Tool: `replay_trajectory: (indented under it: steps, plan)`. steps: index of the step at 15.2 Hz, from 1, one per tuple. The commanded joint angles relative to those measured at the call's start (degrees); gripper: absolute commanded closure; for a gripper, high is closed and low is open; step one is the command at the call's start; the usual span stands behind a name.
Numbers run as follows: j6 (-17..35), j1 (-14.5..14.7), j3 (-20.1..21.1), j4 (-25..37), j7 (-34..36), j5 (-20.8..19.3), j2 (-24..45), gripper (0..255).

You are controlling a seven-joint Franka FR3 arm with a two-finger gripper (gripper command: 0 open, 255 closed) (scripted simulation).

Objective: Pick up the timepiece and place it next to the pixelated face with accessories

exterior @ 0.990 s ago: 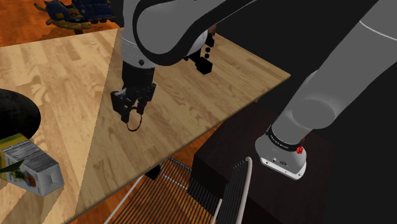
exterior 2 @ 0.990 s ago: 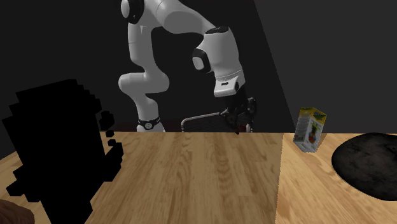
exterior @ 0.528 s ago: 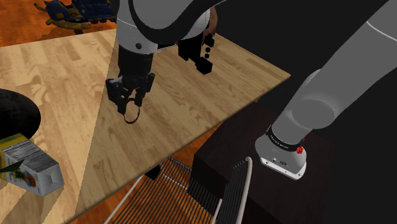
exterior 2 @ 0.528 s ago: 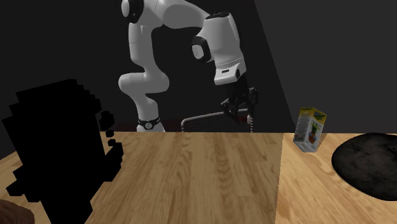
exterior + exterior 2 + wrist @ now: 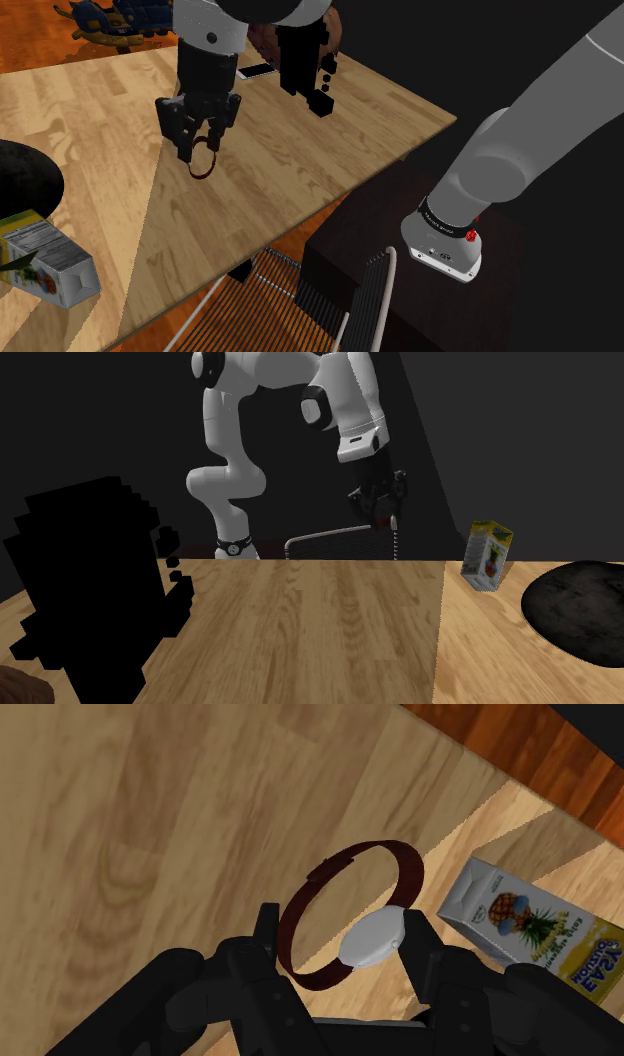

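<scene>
My gripper hangs above the wooden table, shut on a wristwatch with a dark red band. In the wrist view the watch shows a pale round face, and the fingers clasp it from both sides while the band loops out ahead. The pixelated face is a black blocky figure standing farther back on the table, toward the shoulder view's upper right of the gripper. In the second exterior view the gripper is raised over the table's far edge with the watch dangling; the pixelated face looms at the left.
A pineapple juice carton lies near a round black mat at the shoulder view's left. The same carton and mat sit at the second exterior view's right. A dark rack stands below the table edge.
The gripper has risen and shifted toward the shoulder view's upper left, carrying the watch up off the table. Its grip is unchanged.
</scene>
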Motion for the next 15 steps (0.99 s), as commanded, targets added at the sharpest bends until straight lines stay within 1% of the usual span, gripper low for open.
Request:
replay_trajectory:
  steps: [1, 15]
  plan:
    - [-1.71, -0.08, -0.25, 1.19, 0.41, -0.13, -0.58, 255]
    - [-12.26, -0.7, -1.88, 9.85, 2.98, -1.24, -2.89, 255]
